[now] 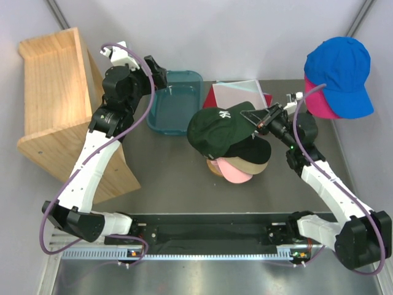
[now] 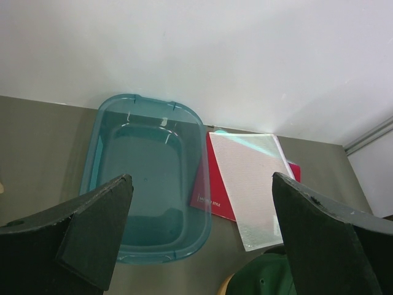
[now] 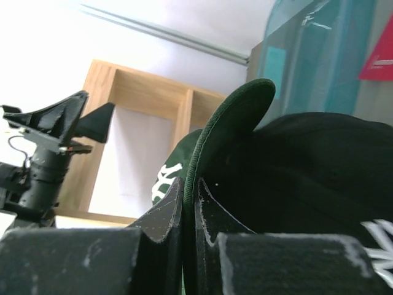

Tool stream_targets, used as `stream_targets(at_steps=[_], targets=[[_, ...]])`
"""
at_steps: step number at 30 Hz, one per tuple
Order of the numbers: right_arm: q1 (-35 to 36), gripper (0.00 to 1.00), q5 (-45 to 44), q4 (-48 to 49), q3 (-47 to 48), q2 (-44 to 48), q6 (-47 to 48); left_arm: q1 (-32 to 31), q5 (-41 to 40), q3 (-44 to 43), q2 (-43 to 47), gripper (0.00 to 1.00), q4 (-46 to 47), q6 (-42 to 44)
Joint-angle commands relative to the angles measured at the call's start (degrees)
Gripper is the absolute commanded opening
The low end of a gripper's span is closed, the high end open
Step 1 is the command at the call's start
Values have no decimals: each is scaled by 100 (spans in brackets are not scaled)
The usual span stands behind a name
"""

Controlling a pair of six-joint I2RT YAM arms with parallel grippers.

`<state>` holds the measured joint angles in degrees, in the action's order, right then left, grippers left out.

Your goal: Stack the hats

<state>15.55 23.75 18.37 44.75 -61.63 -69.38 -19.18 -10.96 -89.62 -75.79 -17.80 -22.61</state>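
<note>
On my left, next to the wooden shelf, my left gripper hangs with its fingers spread wide and nothing between them, looking down on the teal plastic bin and the red folder. Mid-table is the pile: the dark green cap with its white logo is held over the black cap, with the tan cap and the light pink cap under those. My right gripper is closed tight on the green cap's brim, a finger on each face. The step, as I judge it, is seating this cap. To do it well I should hold the pinch firm, set the crown squarely over the black one with the brims pointing one way, and let go only once it rests flat (a sideways tug could drag the soft pile apart). Far right, well apart, the bright blue cap sits over the magenta cap, not yet added.
</note>
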Motion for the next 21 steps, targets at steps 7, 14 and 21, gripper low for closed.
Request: stream_targets(at_steps=[7,14,21], targets=[[-228,0,-371,896,-731,309,92,28,-46,-169,20,99,93,99],[-272,0,-643,782,-1038,370,101,28,-38,-178,-41,99,66,99],[-474,0,-810,378,-1346,520,144,37,-64,-222,-112,99,58,125]])
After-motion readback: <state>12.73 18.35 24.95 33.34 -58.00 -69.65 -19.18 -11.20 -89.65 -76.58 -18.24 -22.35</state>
